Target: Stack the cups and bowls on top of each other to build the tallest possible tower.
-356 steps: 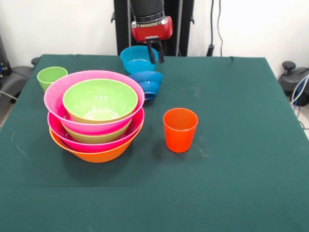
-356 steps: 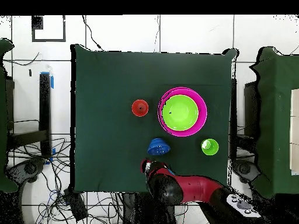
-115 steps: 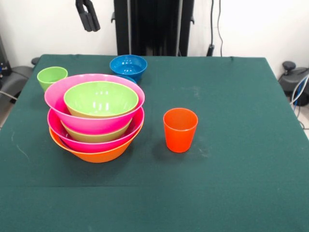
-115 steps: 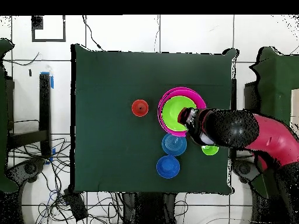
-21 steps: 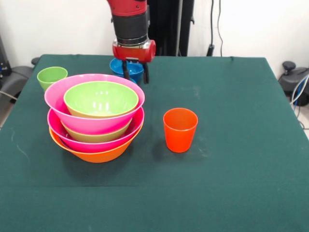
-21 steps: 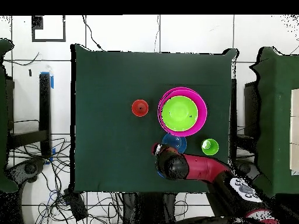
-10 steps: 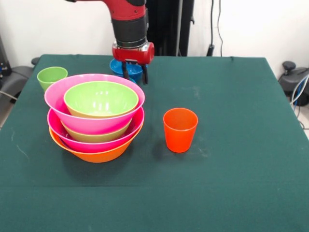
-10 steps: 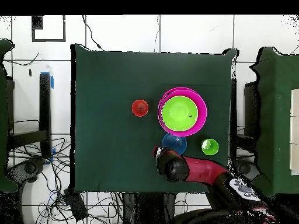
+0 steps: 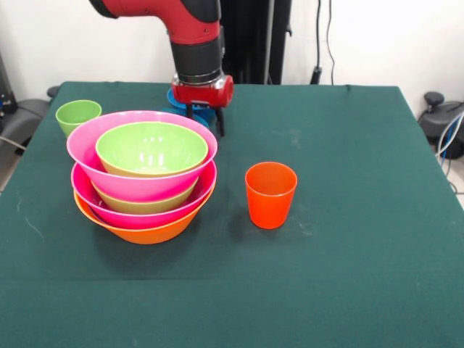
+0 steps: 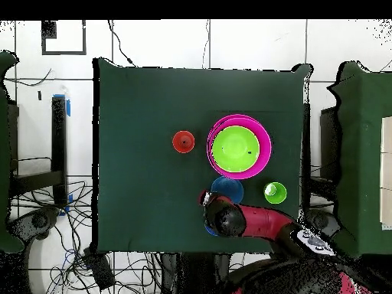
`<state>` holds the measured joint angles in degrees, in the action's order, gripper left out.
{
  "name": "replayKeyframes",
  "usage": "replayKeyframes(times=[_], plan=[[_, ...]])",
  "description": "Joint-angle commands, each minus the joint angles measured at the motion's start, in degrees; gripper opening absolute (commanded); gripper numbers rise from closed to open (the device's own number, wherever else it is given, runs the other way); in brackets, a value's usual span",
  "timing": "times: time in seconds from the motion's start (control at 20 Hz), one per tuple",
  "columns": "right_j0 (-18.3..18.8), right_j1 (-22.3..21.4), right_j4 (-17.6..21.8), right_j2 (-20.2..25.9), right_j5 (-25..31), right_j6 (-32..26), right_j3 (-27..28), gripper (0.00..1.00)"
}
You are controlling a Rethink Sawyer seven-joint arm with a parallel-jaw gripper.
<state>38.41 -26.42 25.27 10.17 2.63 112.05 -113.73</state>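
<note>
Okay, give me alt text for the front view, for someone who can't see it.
A red robot arm lowers its gripper over a blue bowl behind a tower of nested orange, pink and green bowls. An orange cup and a green cup stand apart on the green table.

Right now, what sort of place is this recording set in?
Probably a robotics lab: a green-clothed table on a tiled floor, loose cables around it, and a red robot arm over toy bowls.
</note>
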Motion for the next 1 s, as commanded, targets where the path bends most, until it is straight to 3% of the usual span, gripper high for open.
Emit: replayKeyframes(times=[0.05, 0.35, 0.4, 0.5, 0.7, 1.0], plan=[[-1.50, 5.71, 2.89, 2.50, -4.83, 3.07, 7.49, 1.00], [-1.32, 7.64, 3.30, 2.90, -5.35, 2.84, 9.69, 1.00], [-1.28, 7.64, 3.62, 2.97, -5.32, 2.79, 9.81, 0.00], [-1.19, 7.69, 4.85, 2.96, -8.67, 3.05, 9.85, 0.00], [-2.16, 5.14, 3.70, 2.34, -5.51, 3.28, 8.84, 0.00], [-2.08, -6.77, 1.67, 3.71, -0.03, 3.75, 1.80, 0.00]])
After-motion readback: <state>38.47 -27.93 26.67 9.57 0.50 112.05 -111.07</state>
